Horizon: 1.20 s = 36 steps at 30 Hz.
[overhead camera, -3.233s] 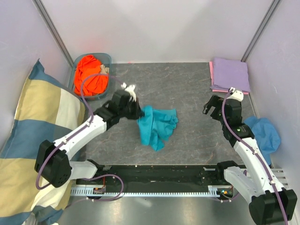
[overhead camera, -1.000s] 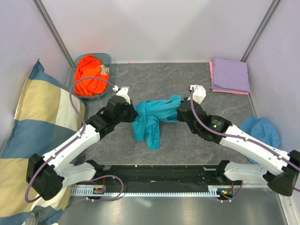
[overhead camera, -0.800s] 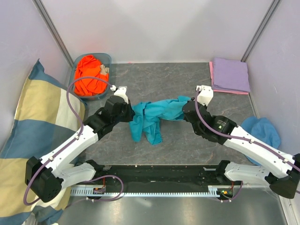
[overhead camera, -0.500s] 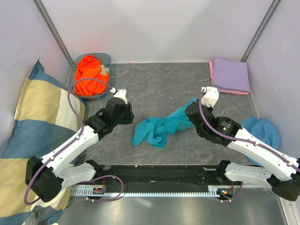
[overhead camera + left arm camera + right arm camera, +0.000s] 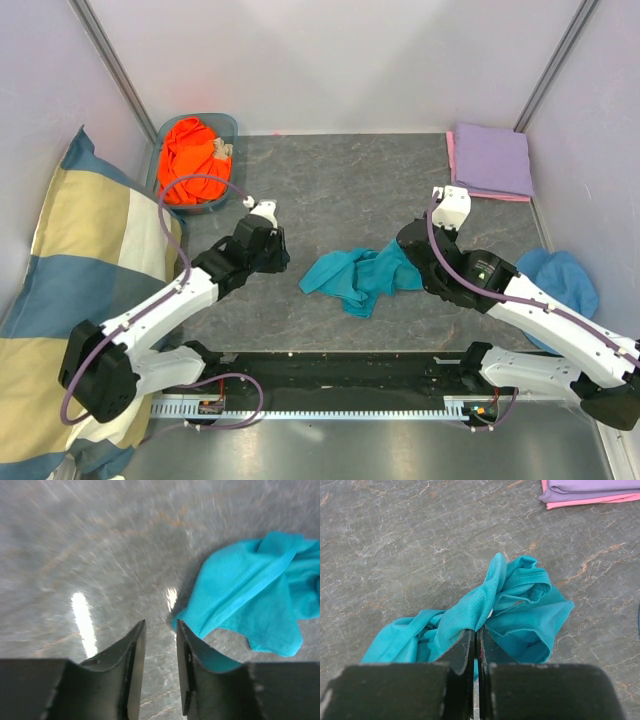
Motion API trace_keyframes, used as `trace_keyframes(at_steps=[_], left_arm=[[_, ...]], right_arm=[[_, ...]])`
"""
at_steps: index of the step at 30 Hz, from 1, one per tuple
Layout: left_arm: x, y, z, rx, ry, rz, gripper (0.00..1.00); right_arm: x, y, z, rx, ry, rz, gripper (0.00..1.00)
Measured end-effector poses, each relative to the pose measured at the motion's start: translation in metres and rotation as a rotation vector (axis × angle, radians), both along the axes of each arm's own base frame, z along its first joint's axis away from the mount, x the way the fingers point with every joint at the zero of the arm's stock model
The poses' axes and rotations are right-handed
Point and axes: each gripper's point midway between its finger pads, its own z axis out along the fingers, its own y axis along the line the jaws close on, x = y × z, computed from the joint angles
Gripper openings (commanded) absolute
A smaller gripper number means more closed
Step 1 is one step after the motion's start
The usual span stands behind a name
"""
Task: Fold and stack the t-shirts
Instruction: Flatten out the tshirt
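Note:
The teal t-shirt (image 5: 358, 281) lies crumpled on the grey table, in front of the middle. My right gripper (image 5: 410, 262) is shut on a bunched fold at its right end; the right wrist view shows the gripper (image 5: 475, 632) pinching the teal t-shirt (image 5: 530, 615). My left gripper (image 5: 276, 252) is left of the shirt and apart from it. In the left wrist view that gripper (image 5: 161, 625) is open with only table between its fingers, and the teal t-shirt (image 5: 250, 592) lies just right of it. An orange t-shirt (image 5: 193, 160) fills a basket. A folded lavender t-shirt (image 5: 492, 158) lies on a pink t-shirt (image 5: 451, 160).
The blue-grey basket (image 5: 236, 126) stands at the back left. A big checked pillow (image 5: 70, 270) leans along the left wall. A blue hat (image 5: 565, 282) lies by the right wall. Walls close in the table on three sides.
My left gripper has let go of the teal t-shirt and opened. The right gripper has dragged the shirt rightward, and its left end has dropped to the table.

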Motion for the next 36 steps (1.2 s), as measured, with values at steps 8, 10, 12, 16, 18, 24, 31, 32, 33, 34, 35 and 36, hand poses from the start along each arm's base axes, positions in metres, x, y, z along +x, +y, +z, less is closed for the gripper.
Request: trace_keyframes(at_steps=[8, 10, 12, 16, 18, 24, 31, 32, 33, 34, 35, 36], left_arm=[[-0.026, -0.021, -0.083, -0.052, 0.227, -0.044, 0.61], [-0.029, -0.024, -0.09, -0.062, 0.249, -0.049, 0.62], [-0.029, -0.028, -0.091, -0.078, 0.25, -0.054, 0.62], [-0.027, -0.04, -0.085, -0.121, 0.236, -0.073, 0.69], [-0.028, -0.045, -0.083, -0.135, 0.229, -0.082, 0.7], [-0.035, -0.063, -0.08, -0.158, 0.216, -0.127, 0.71], [-0.037, -0.075, -0.102, -0.135, 0.248, -0.147, 0.49], [-0.035, -0.078, -0.103, -0.138, 0.243, -0.149, 0.14], [-0.032, -0.08, -0.104, -0.143, 0.239, -0.147, 0.03], [-0.031, -0.082, -0.107, -0.144, 0.242, -0.141, 0.02], [-0.03, -0.081, -0.112, -0.136, 0.248, -0.14, 0.02], [-0.028, -0.085, -0.111, -0.146, 0.242, -0.141, 0.02]], right_arm=[[0.0, 0.0, 0.0, 0.006, 0.0, -0.003, 0.0], [0.0, 0.0, 0.0, 0.006, 0.0, -0.003, 0.0], [0.0, 0.0, -0.001, 0.005, 0.002, -0.003, 0.0], [-0.001, 0.0, -0.005, 0.003, 0.007, -0.006, 0.0], [-0.001, 0.0, -0.006, 0.0, 0.011, -0.007, 0.0], [0.0, 0.002, -0.011, -0.009, 0.024, -0.004, 0.0], [0.0, 0.003, -0.011, -0.005, 0.026, -0.003, 0.0], [0.0, 0.003, -0.011, -0.005, 0.026, -0.003, 0.0], [0.0, 0.003, -0.011, -0.005, 0.026, -0.002, 0.0], [0.0, 0.003, -0.011, -0.004, 0.026, -0.002, 0.0], [0.0, 0.003, -0.011, -0.005, 0.026, -0.002, 0.0], [0.0, 0.003, -0.011, -0.005, 0.026, -0.002, 0.0]])
